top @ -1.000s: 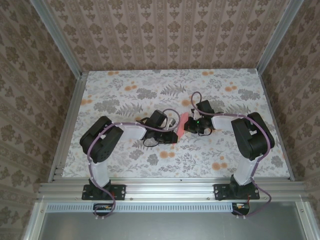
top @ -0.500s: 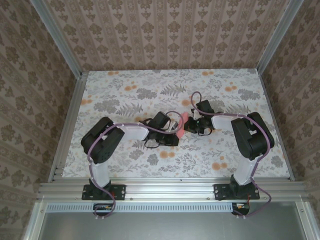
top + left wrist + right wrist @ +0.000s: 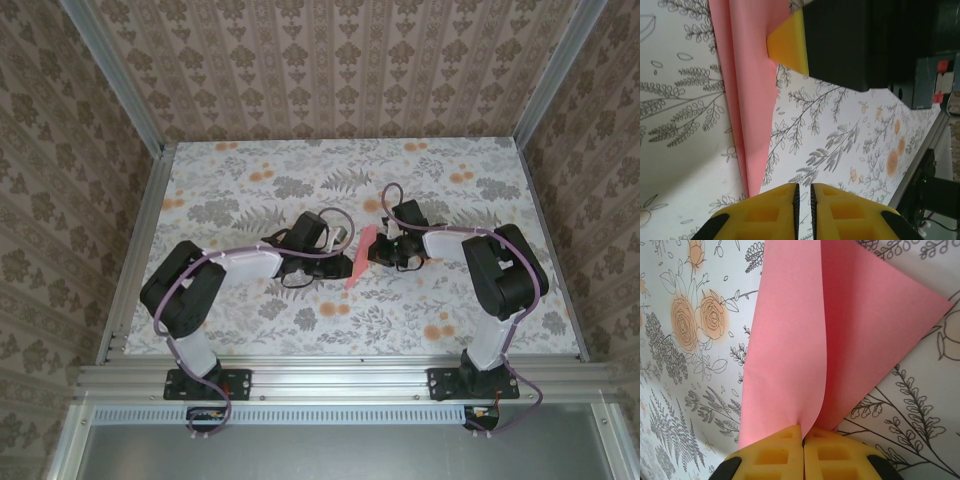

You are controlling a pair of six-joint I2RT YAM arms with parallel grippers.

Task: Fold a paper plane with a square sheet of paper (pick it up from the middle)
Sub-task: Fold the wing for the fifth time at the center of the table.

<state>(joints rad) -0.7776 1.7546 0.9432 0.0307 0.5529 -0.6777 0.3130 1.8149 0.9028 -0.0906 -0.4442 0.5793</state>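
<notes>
The paper plane is a pink-red folded sheet with a centre crease, standing up off the floral table at mid-table. My right gripper is shut on it. In the right wrist view the crease of the paper plane runs down into the closed pads of the right gripper. My left gripper sits just left of the sheet. In the left wrist view the left gripper has its jaws nearly together with nothing between them, and the paper plane lies ahead to the left. A right fingertip touches its edge.
Aluminium rails frame the table, and patterned walls close in the back and both sides. Cables loop over both wrists. Orange flowers are printed on the tabletop.
The left arm has drawn back to the left and its gripper has come off the paper. More of the pink sheet now shows, reaching toward the near side. The right arm has stayed put.
</notes>
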